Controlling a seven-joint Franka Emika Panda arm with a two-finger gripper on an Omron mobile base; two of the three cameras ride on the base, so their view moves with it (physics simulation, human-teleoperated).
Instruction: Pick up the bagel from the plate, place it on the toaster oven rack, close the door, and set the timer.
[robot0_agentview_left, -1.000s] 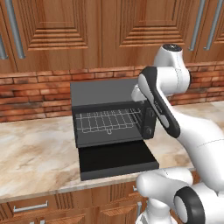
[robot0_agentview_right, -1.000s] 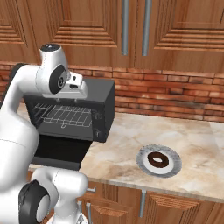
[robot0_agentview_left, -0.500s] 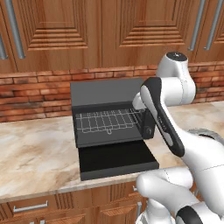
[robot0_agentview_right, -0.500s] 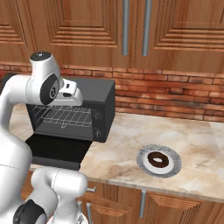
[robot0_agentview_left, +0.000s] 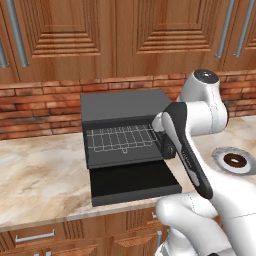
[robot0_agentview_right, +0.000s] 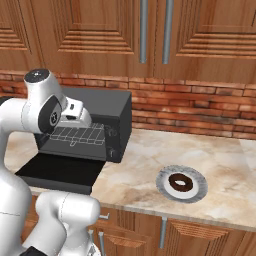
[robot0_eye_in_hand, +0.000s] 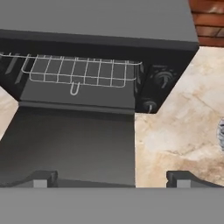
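On the marble counter (robot0_agentview_left: 40, 175), the black toaster oven (robot0_agentview_left: 122, 127) stands against the brick backsplash (robot0_agentview_left: 40, 107) with the door (robot0_agentview_left: 132, 182) dropped flat toward the counter's front edge, so the cavity lies open. Inside it the toaster oven rack (robot0_agentview_left: 120, 137) sits level, its small front loop facing out, and nothing lies on the wire grid. In the hand view the same rack (robot0_eye_in_hand: 81, 72) spans the cavity above the lowered door (robot0_eye_in_hand: 65, 144), with two round control knobs (robot0_eye_in_hand: 162, 78) stacked on the panel just to its right. The arm's hand is raised in front of the oven's right side, and the gripper (robot0_eye_in_hand: 111, 178) hangs over the door's right edge and the bare marble beside it; its two dark fingertips (robot0_eye_in_hand: 41, 178) stand wide apart with nothing between them (the hand view shows only countertop and door in the gap). Further right, well apart from the oven, the plate (robot0_agentview_right: 192, 175) rests on the counter near its front edge, and the bagel (robot0_agentview_right: 180, 183) lies in the middle of it, untouched. Wooden cabinets (robot0_agentview_right: 150, 35) with long metal handles run above the bricks.
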